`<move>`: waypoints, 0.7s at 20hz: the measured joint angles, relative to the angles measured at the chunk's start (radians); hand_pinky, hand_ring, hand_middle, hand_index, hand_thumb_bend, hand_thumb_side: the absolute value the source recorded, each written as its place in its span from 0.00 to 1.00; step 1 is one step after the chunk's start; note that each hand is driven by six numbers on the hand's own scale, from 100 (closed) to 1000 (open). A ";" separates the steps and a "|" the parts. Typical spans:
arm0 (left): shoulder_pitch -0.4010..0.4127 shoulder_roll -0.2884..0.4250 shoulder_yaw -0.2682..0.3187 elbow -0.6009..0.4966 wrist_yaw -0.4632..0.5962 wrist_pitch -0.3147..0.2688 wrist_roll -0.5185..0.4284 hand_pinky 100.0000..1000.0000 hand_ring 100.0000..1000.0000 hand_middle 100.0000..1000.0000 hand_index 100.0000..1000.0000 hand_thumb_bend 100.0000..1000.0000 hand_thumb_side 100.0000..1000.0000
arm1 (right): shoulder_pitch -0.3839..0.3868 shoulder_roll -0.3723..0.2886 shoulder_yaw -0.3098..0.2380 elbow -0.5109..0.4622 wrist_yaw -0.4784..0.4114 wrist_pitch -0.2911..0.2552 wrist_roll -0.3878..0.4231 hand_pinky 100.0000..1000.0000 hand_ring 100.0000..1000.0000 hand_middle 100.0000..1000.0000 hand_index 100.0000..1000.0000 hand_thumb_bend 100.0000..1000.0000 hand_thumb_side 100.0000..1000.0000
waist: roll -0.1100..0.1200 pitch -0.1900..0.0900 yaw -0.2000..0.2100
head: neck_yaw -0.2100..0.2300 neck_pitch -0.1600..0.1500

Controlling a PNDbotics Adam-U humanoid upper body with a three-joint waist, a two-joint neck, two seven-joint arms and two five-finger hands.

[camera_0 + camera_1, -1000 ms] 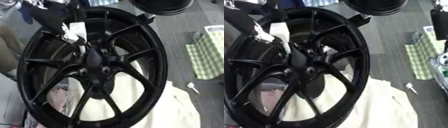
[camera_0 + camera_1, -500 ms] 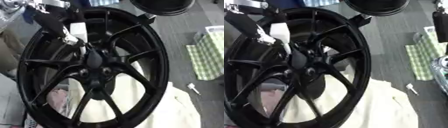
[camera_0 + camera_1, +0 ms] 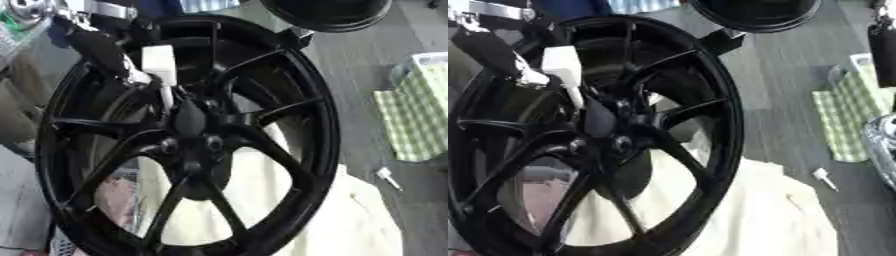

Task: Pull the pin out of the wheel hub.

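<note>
Left hand point(image 3: 101, 47) at 11 o'clock of wheel hub point(image 3: 194, 122), fingers curled round white pin point(image 3: 160, 70). Pin shaft meets hub at 11 o'clock. Pull straight along shaft, no sideways twist. Right hand unseen.

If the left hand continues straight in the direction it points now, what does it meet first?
Probably the centre of the wheel hub. The left hand reaches down-right from the upper left at the white pin, whose thin shaft runs toward that centre. Depth is unclear, so a black spoke could come first.

Our left robot hand point(image 3: 105, 50) comes in from upper left, fingers curled; right arm's dark part at far right edge, hand unseen.
</note>
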 measured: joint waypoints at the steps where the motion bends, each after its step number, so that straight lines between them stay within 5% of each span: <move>1: 0.001 0.000 0.001 0.000 0.000 0.001 0.000 0.78 0.73 0.55 0.74 0.25 0.34 | 0.000 0.000 0.000 0.000 0.000 0.000 0.000 0.47 0.50 0.50 0.69 0.00 0.51 | 0.000 0.000 0.000 | 0.000 0.000; 8: 0.002 0.000 0.007 -0.001 -0.005 0.015 0.002 0.74 0.67 0.49 0.68 0.22 0.26 | 0.000 0.007 0.000 0.000 0.000 -0.001 0.000 0.47 0.50 0.50 0.69 0.00 0.51 | -0.001 0.000 0.000 | 0.002 -0.004; 14: 0.004 -0.010 0.012 -0.001 -0.017 0.022 0.004 0.69 0.60 0.41 0.58 0.14 0.10 | 0.000 0.007 -0.001 0.000 0.000 -0.003 -0.003 0.47 0.50 0.50 0.69 0.00 0.51 | -0.004 0.000 -0.002 | 0.006 -0.005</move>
